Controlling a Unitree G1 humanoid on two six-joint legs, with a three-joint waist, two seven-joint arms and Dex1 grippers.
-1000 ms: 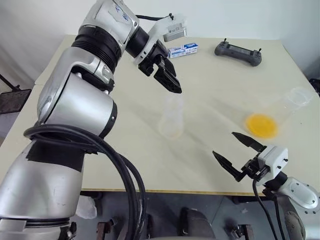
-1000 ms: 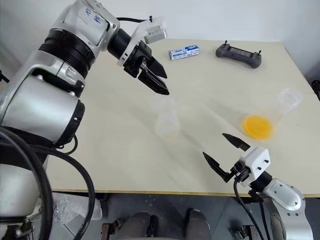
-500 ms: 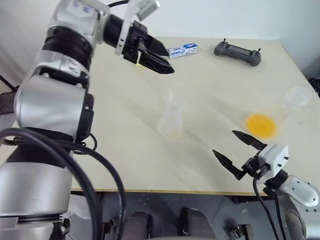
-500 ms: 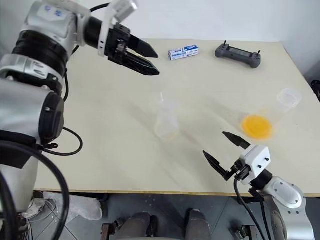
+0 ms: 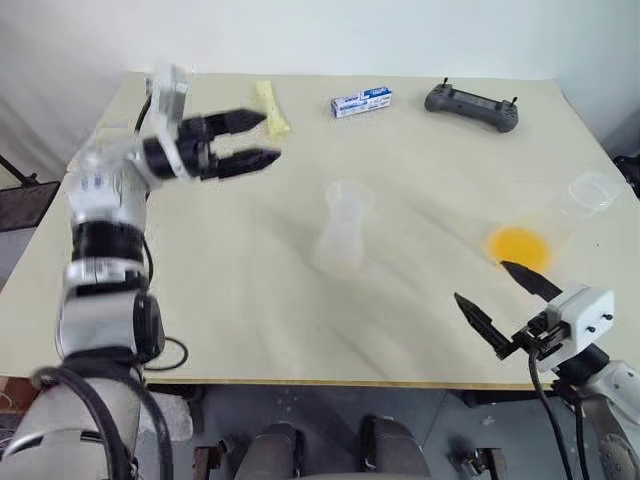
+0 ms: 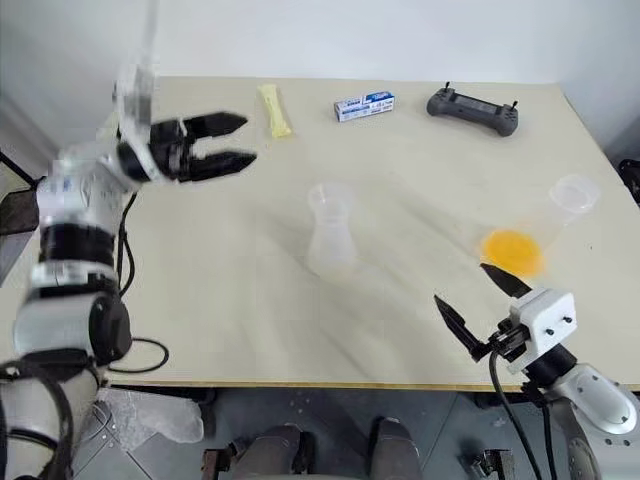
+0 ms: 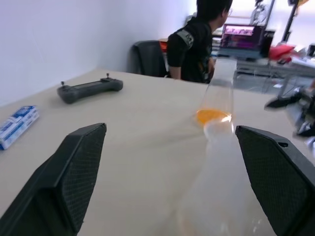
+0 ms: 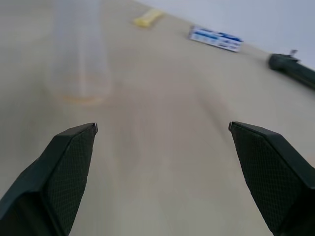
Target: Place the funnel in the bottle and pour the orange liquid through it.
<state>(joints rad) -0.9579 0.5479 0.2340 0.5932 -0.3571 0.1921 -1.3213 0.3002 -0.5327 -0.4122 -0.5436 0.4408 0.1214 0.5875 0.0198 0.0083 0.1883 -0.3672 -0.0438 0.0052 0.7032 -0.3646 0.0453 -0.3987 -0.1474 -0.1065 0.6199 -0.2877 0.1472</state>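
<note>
Left eye view, as I read it from my station:

- Desk [image 5: 200,300]: pale top, carries everything below.
- Bottle [image 5: 343,228]: upright near the middle, neck open. A funnel [image 5: 347,192] may sit in the mouth, but clear on clear, I cannot tell.
- Cup [image 5: 560,222]: clear, wide-mouthed, at the right side of the desk, upright, with the orange liquid [image 5: 520,245] level at its bottom.
- Left gripper [image 5: 245,140]: jaws apart, holding nothing, off to the left of the bottle and well apart from it.
- Right gripper [image 5: 500,297]: jaws apart, holding nothing, just on the near side of the cup.
- Strays along the far edge: yellow packet [image 5: 271,106], small blue-and-white box [image 5: 361,101], dark handheld controller [image 5: 472,105].

Step in hand, my judgement: the cup is not yet grasped. The next move calls for the right jaws to close round the cup without tipping it, then carry it over the bottle's neck.
</note>
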